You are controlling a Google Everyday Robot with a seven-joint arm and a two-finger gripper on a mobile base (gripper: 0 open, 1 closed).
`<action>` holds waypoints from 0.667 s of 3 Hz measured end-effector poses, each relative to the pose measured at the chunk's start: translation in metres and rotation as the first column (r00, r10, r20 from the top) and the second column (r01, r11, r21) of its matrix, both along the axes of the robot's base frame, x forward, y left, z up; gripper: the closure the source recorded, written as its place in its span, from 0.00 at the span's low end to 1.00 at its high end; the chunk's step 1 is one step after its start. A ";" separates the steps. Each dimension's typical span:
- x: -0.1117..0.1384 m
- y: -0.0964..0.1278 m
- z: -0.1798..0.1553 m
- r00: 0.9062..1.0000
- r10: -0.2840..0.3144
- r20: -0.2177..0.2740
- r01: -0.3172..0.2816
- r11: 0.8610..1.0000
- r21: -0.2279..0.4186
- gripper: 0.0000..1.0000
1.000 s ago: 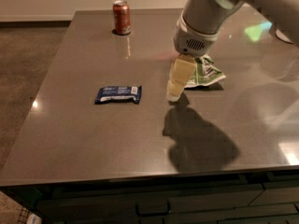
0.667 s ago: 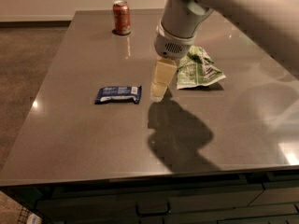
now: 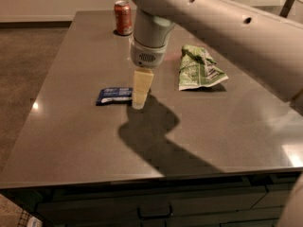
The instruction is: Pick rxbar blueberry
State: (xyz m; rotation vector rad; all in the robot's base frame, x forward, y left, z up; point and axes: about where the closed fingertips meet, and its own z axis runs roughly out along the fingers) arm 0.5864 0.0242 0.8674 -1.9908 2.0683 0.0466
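The rxbar blueberry (image 3: pixel 113 95), a flat dark blue bar with white print, lies on the grey table (image 3: pixel 71 131) left of centre. My gripper (image 3: pixel 140 98) hangs from the big grey arm and points down, its cream fingers (image 3: pixel 142 86) just over the bar's right end. The fingers hide that end of the bar, and I cannot tell whether they touch it.
A red soda can (image 3: pixel 123 17) stands at the table's far edge. A green-and-white snack bag (image 3: pixel 199 68) lies right of the gripper. The arm's shadow falls on the table in front. The table's front edge (image 3: pixel 142 179) is below, with drawers under it.
The gripper has moved left from beside the snack bag to the right end of the blue bar. The bar, can and bag have not moved.
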 end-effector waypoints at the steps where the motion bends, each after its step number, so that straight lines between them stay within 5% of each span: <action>1: 0.002 0.016 -0.018 0.999 0.031 -0.027 -0.032 0.999 -0.041 0.00; 2: 0.001 0.027 -0.027 0.997 0.058 -0.059 -0.062 0.996 -0.066 0.18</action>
